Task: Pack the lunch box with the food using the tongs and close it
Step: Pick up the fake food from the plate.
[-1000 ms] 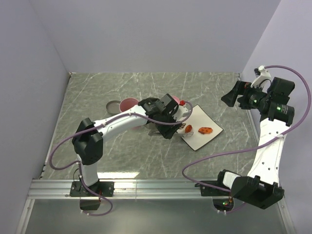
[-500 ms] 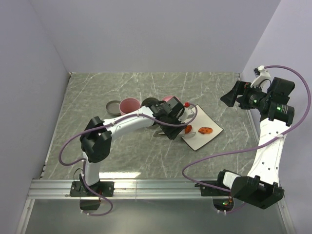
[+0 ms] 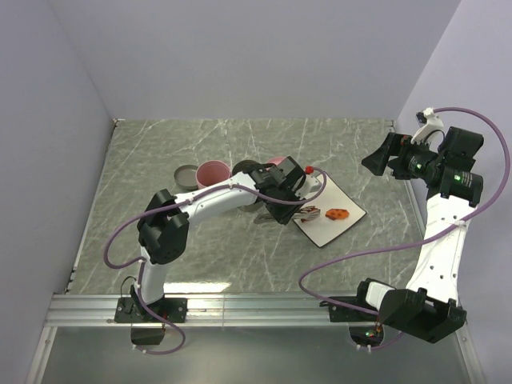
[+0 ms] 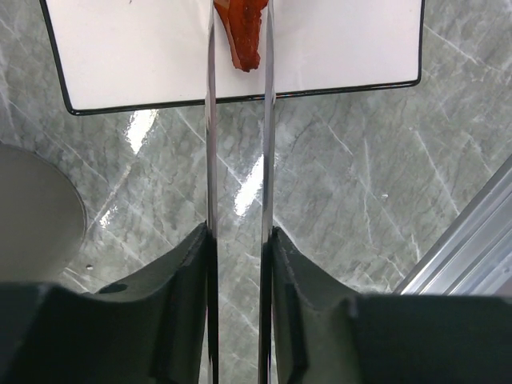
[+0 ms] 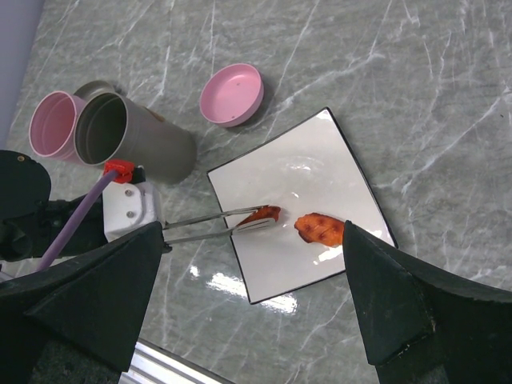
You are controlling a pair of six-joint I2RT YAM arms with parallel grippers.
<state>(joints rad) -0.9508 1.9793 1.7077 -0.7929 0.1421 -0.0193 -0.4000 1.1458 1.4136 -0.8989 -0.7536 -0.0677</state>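
The left fingers [image 4: 176, 320] are clenched on the tongs [image 4: 211, 160], one finger pressing on each thin arm, so the two arms run almost parallel. The tips of the tongs reach over the left part of the white plate [image 5: 320, 156] and stand on both sides of a reddish-brown lump [image 4: 244, 24], touching it. If the lump is lifted from the plate, I cannot tell. A second reddish-brown lump [image 5: 320, 228] lies on the plate just to the right, apart from the tongs. On the counter [image 5: 416, 72], to the left and farther away, stand a grey cylinder [image 5: 136, 140], a pink cup [image 5: 52, 120] and a pink bowl [image 5: 232, 94]. The right fingers [image 5: 400, 304] are spread wide, released, high above the right side and grasping nothing.
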